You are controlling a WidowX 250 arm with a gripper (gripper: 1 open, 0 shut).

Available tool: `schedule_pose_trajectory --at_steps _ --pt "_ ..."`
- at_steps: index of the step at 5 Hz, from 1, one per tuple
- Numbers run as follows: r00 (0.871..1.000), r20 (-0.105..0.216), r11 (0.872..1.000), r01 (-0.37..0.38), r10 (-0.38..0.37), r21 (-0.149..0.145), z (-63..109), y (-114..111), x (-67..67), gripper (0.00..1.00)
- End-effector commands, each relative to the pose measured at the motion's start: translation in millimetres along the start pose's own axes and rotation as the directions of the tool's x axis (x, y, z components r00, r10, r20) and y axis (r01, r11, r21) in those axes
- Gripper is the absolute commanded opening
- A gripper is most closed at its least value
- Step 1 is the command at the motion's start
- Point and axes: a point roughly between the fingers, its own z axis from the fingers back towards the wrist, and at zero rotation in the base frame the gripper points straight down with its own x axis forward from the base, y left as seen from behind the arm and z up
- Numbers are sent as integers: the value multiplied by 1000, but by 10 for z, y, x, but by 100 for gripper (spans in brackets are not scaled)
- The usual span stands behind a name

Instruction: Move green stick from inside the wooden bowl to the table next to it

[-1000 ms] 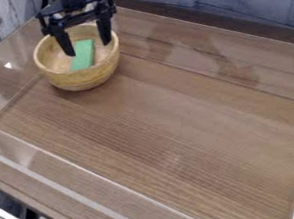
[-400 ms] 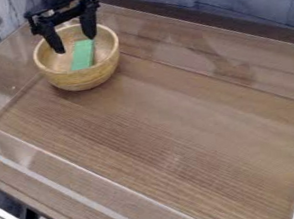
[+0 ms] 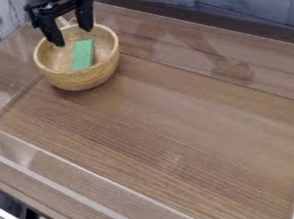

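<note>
The wooden bowl stands at the far left of the table. Inside it lies the green stick, leaning against the far inner wall. My gripper hangs over the bowl's far rim, pointing down, open, with nothing between its black fingers. It sits just above and behind the stick, not touching it.
Low clear acrylic walls edge the tabletop at the front and sides. A grey tiled wall rises behind. Bare wood-grain surface stretches right of and in front of the bowl.
The gripper has drifted left and slightly away from the camera, and rolled about its vertical axis. It stays open. The stick and bowl have not moved.
</note>
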Motion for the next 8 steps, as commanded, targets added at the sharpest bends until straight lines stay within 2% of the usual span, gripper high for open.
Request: schedule_pose_trajectory --at_steps 1,3,5,6,8 --pt "997 55 998 -52 54 -37 292 48 -32 100" --pt "987 61 989 -147 148 -25 -15 62 -28 100" --pt "968 56 970 -243 244 -14 -295 -26 -24 100" --pt "959 40 960 -279 279 -3 -349 -115 -37 100" --pt "970 31 971 -241 240 7 -270 -165 -284 100"
